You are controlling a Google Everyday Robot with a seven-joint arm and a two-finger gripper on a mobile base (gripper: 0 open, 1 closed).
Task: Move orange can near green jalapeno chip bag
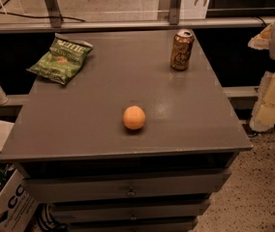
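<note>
What seems the gripper (272,93) at 3 o'clock, its spread I cannot tell, should take the 1 o'clock orange can (181,50) mid-body, upright.

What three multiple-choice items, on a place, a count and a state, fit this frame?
1. Where on the grey table top is the small orange-brown metal can?
A. far right corner
B. near left edge
C. centre

2. How many round orange balls lie on the table?
A. none
B. one
C. three

3. How is the can?
A. upright, standing free
B. tipped on its side
C. held in the tool

Answers:
1 A: it stands far right, opposite the flat crinkled green chip bag at far left.
2 B: a single ball lies near the front middle.
3 A: its silver top faces up; the pale tool is beyond the table's right edge, apart from the can.
</note>
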